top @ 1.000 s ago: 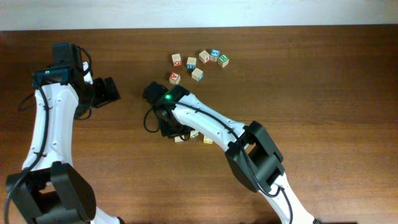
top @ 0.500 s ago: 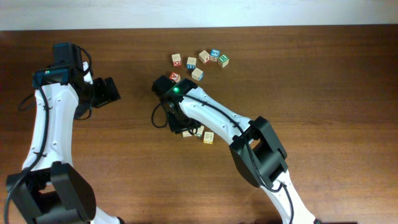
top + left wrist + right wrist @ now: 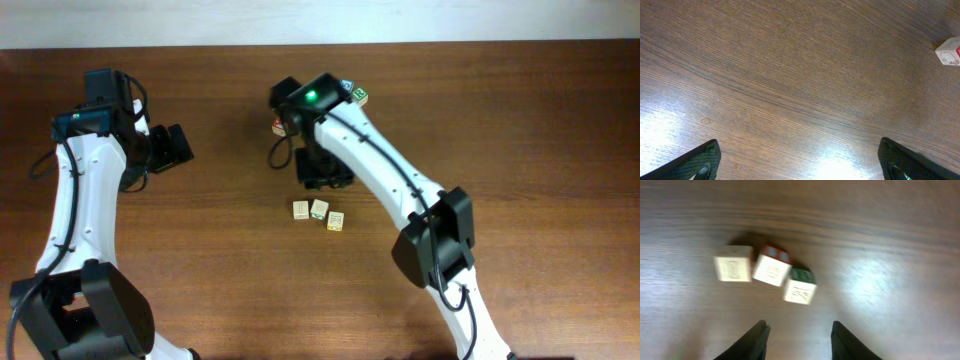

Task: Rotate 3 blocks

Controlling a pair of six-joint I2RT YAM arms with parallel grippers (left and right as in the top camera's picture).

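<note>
Currently the three blocks (image 3: 319,211) sit in a short touching row on the surface (image 3: 540,200), well to the arm-base side of the cluster of other cubes (image 3: 358,96), which my right arm partly hides. My right jaws hang between that cluster and the row, parted partway and gripping nothing. My left jaws stand spread wide and empty, far left of the cluster.

Brown wood-grain table (image 3: 520,150). Centre frame: three alphabet blocks (image 3: 319,211) in a tight row. Upper centre: more cubes (image 3: 358,96), partly hidden.
</note>
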